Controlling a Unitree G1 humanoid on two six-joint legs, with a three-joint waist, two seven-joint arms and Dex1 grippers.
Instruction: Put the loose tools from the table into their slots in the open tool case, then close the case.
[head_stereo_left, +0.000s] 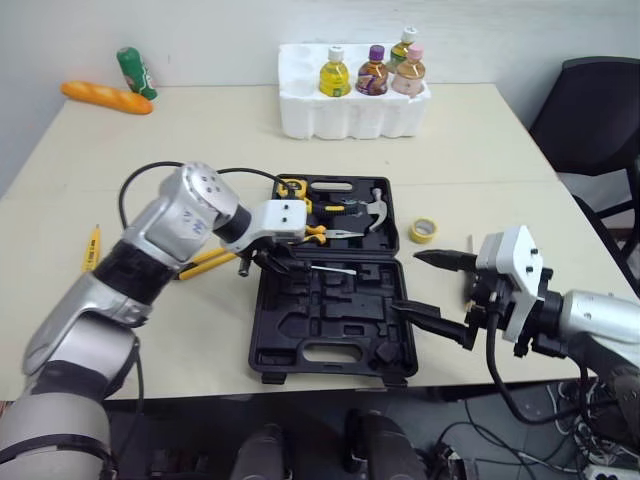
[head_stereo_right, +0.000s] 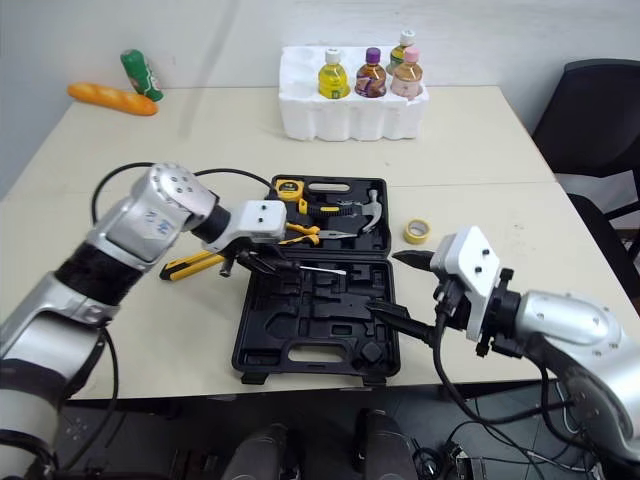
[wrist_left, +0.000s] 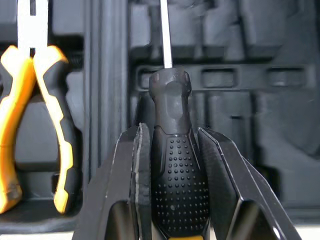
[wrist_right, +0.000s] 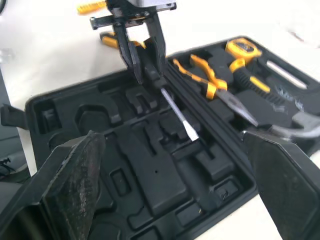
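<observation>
Left hand (wrist_left: 171, 130) clamped on screwdriver (head_stereo_left: 330, 268) handle, tool over the near half of the open case (head_stereo_left: 300, 345), by the hinge. Right hand (head_stereo_left: 405, 281) fingers apart at the case's right edge.

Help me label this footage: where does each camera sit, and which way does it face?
Eye views: on the head, looking forward and down at the open case on the table; both arms, left hand and right hand show.
Left wrist view: along the left hand's fingers, shut on the screwdriver, toward the case.
Right wrist view: between its open fingers, across the case at the left hand.
All share the screwdriver and pliers.
</observation>
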